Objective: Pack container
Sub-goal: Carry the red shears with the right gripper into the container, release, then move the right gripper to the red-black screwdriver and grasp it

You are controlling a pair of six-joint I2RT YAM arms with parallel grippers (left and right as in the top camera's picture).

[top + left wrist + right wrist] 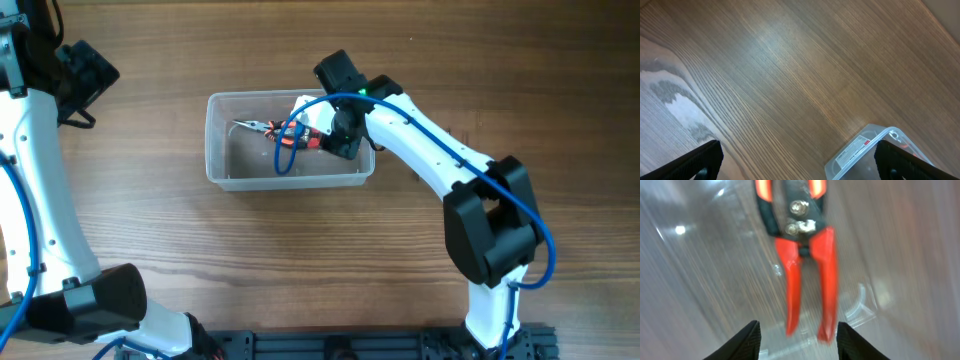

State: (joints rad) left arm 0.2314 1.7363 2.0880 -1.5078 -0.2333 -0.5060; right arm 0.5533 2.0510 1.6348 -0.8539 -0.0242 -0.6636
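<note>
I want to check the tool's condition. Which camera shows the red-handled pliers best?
The right wrist view: the pliers fill the frame, pivot and red handles clear, though blurred. Overhead shows them small inside the container. The left wrist view shows only the container's corner.

Overhead top-down; container (245, 165) in all views

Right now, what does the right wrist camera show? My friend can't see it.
Red-handled pliers lie inside the clear container, handles pointing toward the camera. The right end effector is open on either side of the handle tips, not gripping them. The picture is blurry.
</note>
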